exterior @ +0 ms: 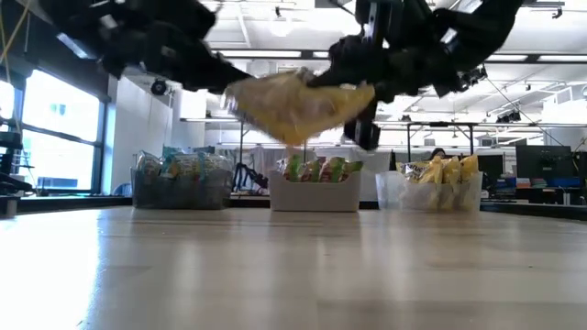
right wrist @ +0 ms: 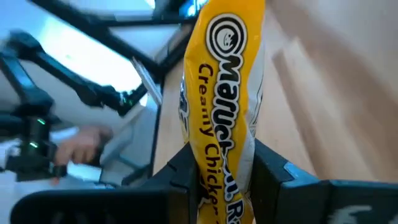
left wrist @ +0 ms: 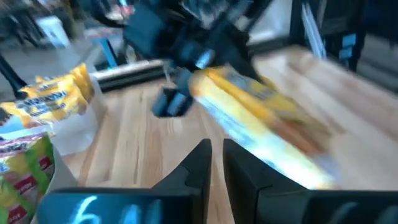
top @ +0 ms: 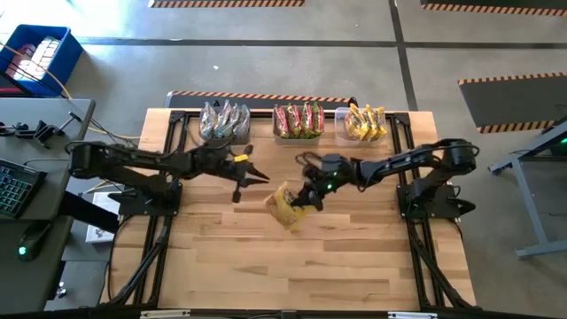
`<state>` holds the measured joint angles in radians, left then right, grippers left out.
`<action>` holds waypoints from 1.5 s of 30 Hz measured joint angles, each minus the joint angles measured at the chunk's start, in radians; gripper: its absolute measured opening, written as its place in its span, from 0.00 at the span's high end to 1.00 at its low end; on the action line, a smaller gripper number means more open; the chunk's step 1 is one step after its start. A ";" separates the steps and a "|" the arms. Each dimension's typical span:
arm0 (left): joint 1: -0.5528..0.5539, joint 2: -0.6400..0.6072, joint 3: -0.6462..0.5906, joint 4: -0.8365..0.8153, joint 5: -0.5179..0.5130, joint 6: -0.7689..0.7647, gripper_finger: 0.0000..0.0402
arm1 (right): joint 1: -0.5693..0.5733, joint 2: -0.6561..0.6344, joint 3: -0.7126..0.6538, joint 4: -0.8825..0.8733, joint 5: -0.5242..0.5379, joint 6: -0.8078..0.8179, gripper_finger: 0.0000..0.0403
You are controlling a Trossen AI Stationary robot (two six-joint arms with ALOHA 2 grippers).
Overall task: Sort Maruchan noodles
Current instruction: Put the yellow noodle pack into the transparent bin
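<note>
— What is the right gripper (right wrist: 221, 177) doing?

— Its two dark fingers squeeze a yellow crinkly plastic noodle packet (right wrist: 224, 93) with black "Creamy Chicken" print — it hangs in the air above the middle of the light wooden bench (top: 292, 275).

— And the left gripper (top: 257, 177)?

— It sits just beside the packet, not touching it. Its fingers (left wrist: 193, 171) are close together, with only a thin gap and nothing between them.

— What is farther off?

— Three bins stand in a row at the back edge: a dark grey bin of silvery-blue packets (top: 223, 120), a white bin of green-and-red packets (top: 299, 120), and a clear bin of yellow packets (top: 365, 122).
</note>
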<state>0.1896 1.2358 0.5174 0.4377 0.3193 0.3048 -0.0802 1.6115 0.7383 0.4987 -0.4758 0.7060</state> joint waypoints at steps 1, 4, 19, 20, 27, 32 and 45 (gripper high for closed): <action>0.000 -0.019 -0.043 0.060 -0.005 -0.030 0.92 | -0.017 -0.028 0.000 -0.017 0.000 -0.003 0.82; -0.002 -0.054 -0.167 0.277 -0.018 -0.126 0.95 | -0.079 -0.112 0.028 -0.148 0.005 -0.035 0.82; -0.002 -0.063 -0.380 0.578 -0.239 -0.267 0.99 | -0.513 -0.126 0.780 -1.474 0.316 -0.270 0.82; -0.002 -0.063 -0.380 0.578 -0.239 -0.267 0.99 | -0.546 -0.112 0.814 -1.527 0.341 -0.270 0.82; -0.002 -0.063 -0.380 0.578 -0.239 -0.268 0.99 | -0.745 -0.002 0.899 -1.711 0.414 -0.280 0.82; -0.002 -0.063 -0.380 0.577 -0.239 -0.268 0.99 | -0.822 0.092 0.899 -1.722 0.396 -0.296 0.82; -0.002 -0.063 -0.380 0.577 -0.238 -0.268 0.99 | -0.843 0.242 0.899 -1.671 0.408 -0.262 0.82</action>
<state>0.1871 1.1728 0.1371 1.0145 0.0811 0.0372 -0.9232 1.8532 1.6371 -1.1719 -0.0681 0.4436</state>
